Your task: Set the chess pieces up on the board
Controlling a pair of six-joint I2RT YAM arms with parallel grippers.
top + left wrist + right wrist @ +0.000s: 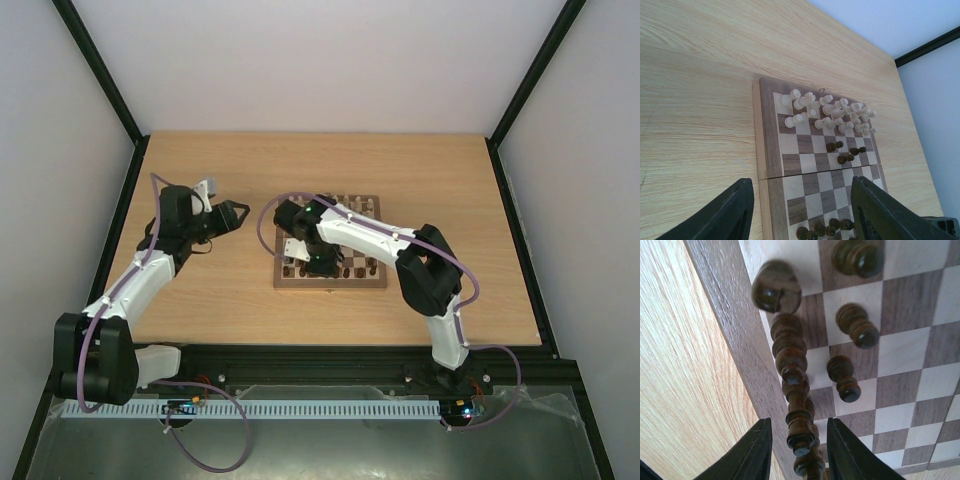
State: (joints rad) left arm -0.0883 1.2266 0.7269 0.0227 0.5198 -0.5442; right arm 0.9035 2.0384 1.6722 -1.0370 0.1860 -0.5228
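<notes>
Right gripper (800,420) is hovering low over the middle of the board's near edge, jaws parted and gripping nothing. One dark piece (800,437) is standing in the gap between them, with clearance showing on both sides. It's sitting in the row along the board's near rim, long axis upright as far as I can tell.

Key relation: the piece is lying directly under the tool, and its row neighbours are crowding it on either side along the rim. My read is that any move there wants to be straight vertical. The right arm is the nearer one. Left gripper (802,181) is hanging off the board's left side over the table (700,100), fingers wide apart and empty.

Counts:
- That rim row is showing at least four dark pieces, overlapping, so no exact number.
- A knight (776,290) is ending the row.
- Three dark pieces (845,158) are standing loose mid-board.
- Pale pieces (827,112) are bunching at the board's far end, well over a dozen and too packed to count.
</notes>
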